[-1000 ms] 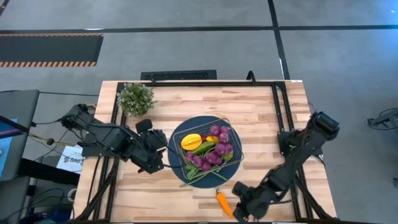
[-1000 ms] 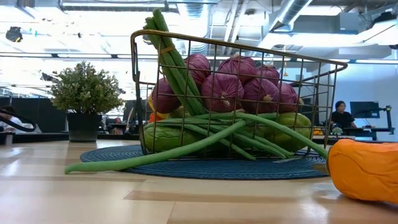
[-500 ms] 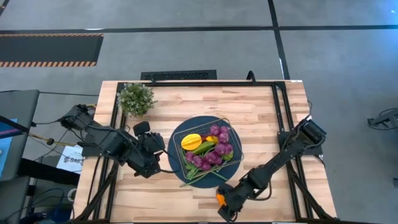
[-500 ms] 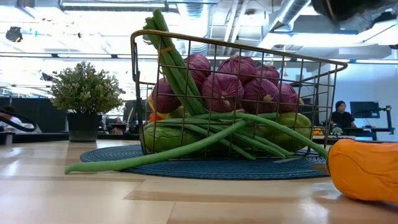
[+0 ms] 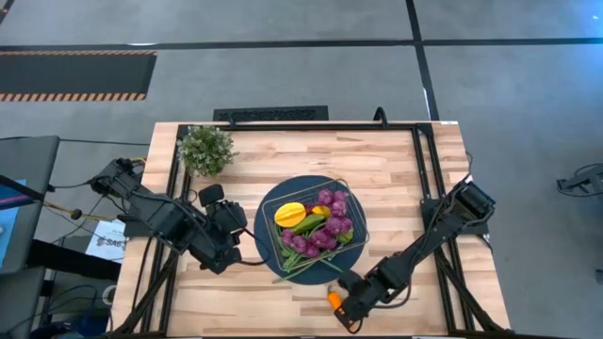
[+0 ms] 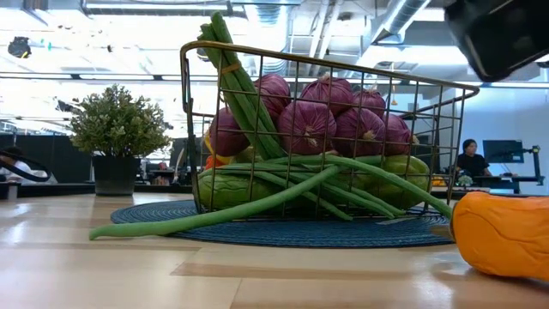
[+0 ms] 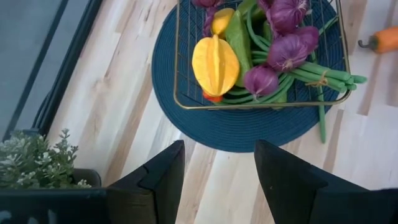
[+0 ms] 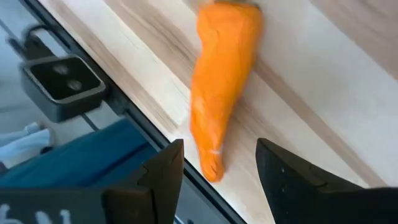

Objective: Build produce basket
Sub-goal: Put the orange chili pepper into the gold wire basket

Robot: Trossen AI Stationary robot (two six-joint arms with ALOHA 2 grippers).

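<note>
The wire basket [image 5: 316, 229] stands on a round dark blue mat [image 5: 268, 213] at mid-table. It holds a yellow ribbed fruit [image 7: 215, 65], purple fruits [image 6: 330, 120], green cucumbers and a bean bundle [image 6: 257, 202] that sticks out over the rim. An orange carrot [image 8: 224, 81] lies on the wood near the table's front edge, in front of the basket. My right gripper [image 8: 217, 180] is open just above it, with the carrot's thin tip between the fingers and apart from them. My left gripper [image 7: 217, 177] hangs open left of the mat, with nothing between its fingers.
A small potted plant [image 5: 205, 149] stands at the far left corner. A little camera block [image 8: 62, 84] sits at the table's near edge [image 8: 143, 118], close to the carrot. Bare wood lies left of and behind the mat.
My right gripper has gone toward the table's left edge, from beside the carrot to over it, so that it now covers most of the carrot in the high view. My left gripper has drawn back a little from the basket. The carrot and basket have stayed put.
</note>
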